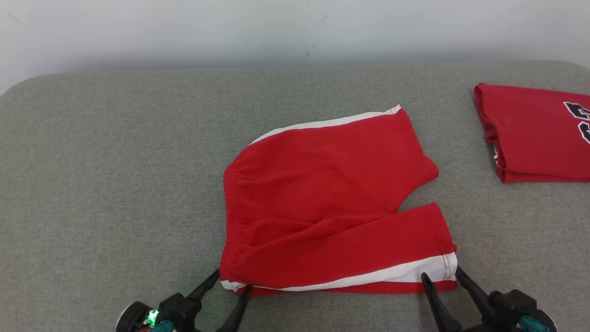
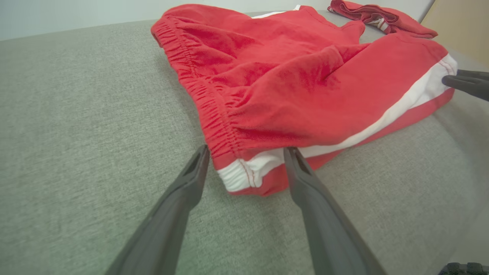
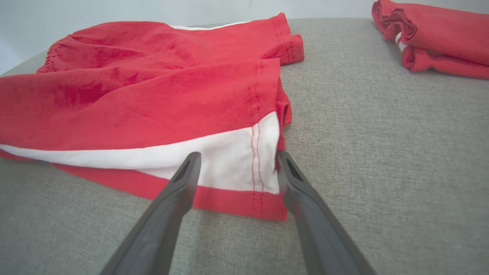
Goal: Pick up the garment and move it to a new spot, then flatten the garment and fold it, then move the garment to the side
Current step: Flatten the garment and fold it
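Folding, we judge: our left pincer (image 1: 233, 279) and right pincer (image 1: 440, 272) gape wide, empty, a shorts (image 1: 322, 198) corner inside each; next we must pinch both.

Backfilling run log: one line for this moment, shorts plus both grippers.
red shorts: spread on grey surface | left gripper: open, astride waistband corner | right gripper: open, at leg-hem corner | folded red garment: far right

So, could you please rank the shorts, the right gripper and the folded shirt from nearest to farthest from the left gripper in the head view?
1. The shorts, lower left: a corner sits inside the left gripper.
2. The right gripper, lower right, at the leg hem.
3. The folded shirt, far right, towards the back.
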You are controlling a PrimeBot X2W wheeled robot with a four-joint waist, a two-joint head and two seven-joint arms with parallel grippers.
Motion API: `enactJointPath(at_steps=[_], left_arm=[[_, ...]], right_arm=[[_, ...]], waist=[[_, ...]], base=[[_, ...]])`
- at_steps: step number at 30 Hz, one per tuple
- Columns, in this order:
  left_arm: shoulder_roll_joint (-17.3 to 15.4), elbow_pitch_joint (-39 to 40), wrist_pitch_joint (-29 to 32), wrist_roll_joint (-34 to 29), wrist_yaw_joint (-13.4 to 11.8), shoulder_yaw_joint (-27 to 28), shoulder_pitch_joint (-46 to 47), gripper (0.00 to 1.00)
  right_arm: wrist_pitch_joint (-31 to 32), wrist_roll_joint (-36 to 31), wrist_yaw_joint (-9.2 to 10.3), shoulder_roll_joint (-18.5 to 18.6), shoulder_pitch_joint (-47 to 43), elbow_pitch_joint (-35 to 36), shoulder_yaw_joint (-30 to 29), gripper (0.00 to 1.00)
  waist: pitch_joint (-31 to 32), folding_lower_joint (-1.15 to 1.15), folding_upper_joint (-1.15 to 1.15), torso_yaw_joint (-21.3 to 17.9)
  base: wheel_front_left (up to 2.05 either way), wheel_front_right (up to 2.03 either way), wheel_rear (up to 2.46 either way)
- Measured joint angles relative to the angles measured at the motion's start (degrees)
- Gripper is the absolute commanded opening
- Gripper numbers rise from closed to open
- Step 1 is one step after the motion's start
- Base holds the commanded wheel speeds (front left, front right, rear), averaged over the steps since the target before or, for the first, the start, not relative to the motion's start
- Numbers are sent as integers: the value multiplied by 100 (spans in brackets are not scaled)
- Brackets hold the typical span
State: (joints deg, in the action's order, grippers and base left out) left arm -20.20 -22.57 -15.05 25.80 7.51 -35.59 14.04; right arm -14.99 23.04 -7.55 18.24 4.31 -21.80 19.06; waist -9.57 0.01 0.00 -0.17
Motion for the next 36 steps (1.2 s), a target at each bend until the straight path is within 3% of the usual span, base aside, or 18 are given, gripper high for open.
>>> enactJointPath(at_steps=[7,8,9,10,11,12,13,18,24,30,36], left_arm=[[19,-143,0,138,0,-323,201,100],[25,-175,0,168,0,-380,249,95],[30,-212,0,201,0,-413,287,81],[35,-250,0,255,-1,-448,315,44],[31,-294,1,289,0,-476,347,24],[27,-324,0,311,0,-508,379,7],[32,-335,0,368,0,-517,405,0],[44,-320,1,565,0,-569,451,0],[9,201,0,637,0,-260,298,0],[-268,678,1,591,0,-101,449,0],[-743,837,2,842,0,-383,1647,0]], right_arm=[[0,30,0,21,112,-73,277,100],[0,66,0,22,181,-126,310,100],[0,101,0,23,258,-175,339,99],[-1,133,0,26,344,-241,365,81],[0,148,0,32,439,-327,410,65],[0,158,0,47,532,-435,475,27],[0,176,0,52,609,-513,532,0],[0,288,0,58,845,-667,677,0],[0,413,0,231,709,-99,612,0],[0,575,0,296,864,566,422,0],[45,913,0,366,1754,743,364,0]], waist=[[-14,0,0,-48],[-14,0,0,-53],[-15,0,0,-59],[-19,-1,0,-68],[-21,-1,0,-81],[-27,-1,0,-90],[-34,-1,0,-94],[-12,-1,1,-62],[118,-1,0,-8],[240,-1,0,-30],[119,-1,0,-76]], base=[[0,0,0],[0,0,0],[0,0,0],[0,0,0],[0,0,0],[0,0,0],[0,0,0],[0,0,0],[0,0,0],[0,0,0],[0,0,0]])
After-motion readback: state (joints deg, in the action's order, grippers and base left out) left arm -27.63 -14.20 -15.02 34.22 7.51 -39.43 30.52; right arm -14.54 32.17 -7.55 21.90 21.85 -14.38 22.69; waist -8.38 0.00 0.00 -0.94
